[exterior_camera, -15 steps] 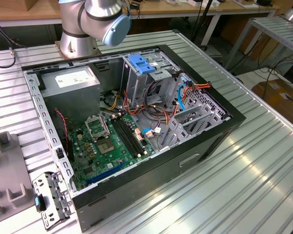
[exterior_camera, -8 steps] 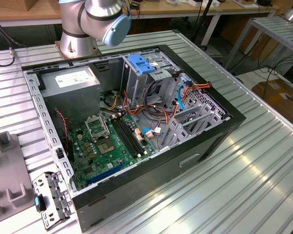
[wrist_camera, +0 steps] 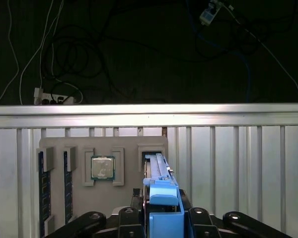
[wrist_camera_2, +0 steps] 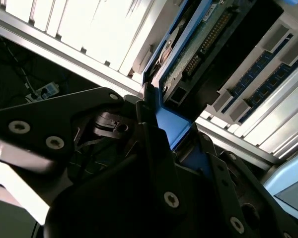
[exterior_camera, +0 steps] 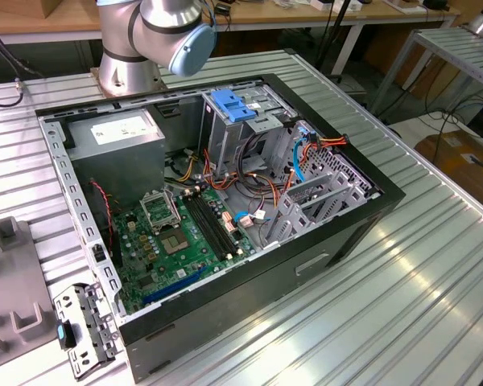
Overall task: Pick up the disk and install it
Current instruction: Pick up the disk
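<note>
Looked like pincer (wrist_camera: 163, 204) clamped the disk (wrist_camera: 157, 166) by its blue bracket (wrist_camera: 165, 218); disk on edge between jaws, seated in grey tray (wrist_camera: 130, 150) slot. Best drawn straight out, untilted, or rails might bind.

Silver arm (exterior_camera: 129, 56), pale-blue joint cap (exterior_camera: 196, 44), black claw (wrist_camera_2: 170, 124), silver screws (wrist_camera_2: 171, 199)

disk (wrist_camera: 161, 196): near end cut off at picture edge | arm (exterior_camera: 157, 28): upper part cut off
</note>
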You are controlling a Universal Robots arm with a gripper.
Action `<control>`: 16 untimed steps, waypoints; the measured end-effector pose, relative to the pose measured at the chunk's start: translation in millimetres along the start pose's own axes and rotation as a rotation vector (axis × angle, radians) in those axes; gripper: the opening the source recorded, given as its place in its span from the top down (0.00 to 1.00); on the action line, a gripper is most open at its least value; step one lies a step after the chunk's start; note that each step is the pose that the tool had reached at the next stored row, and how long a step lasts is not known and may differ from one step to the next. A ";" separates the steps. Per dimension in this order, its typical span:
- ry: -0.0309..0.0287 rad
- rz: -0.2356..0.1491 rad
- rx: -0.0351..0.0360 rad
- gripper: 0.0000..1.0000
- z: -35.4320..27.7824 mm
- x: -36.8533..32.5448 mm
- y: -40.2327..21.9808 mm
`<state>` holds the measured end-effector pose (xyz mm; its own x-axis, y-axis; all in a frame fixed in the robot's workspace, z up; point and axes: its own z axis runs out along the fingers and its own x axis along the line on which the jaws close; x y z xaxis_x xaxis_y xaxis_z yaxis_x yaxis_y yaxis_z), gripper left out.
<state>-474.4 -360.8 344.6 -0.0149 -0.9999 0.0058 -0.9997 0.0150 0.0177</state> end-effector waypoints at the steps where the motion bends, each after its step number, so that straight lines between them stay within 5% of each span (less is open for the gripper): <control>1: 0.0001 0.000 -0.0001 0.63 -0.1 0.0 0.0; 9: 0.0001 0.000 -0.0002 0.63 -4.9 0.0 0.1; 16: 0.0001 0.000 -0.0002 0.63 -17.5 0.1 0.3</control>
<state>-474.4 -360.8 362.0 -0.0149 -0.9999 0.0059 -0.9997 0.0150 0.0179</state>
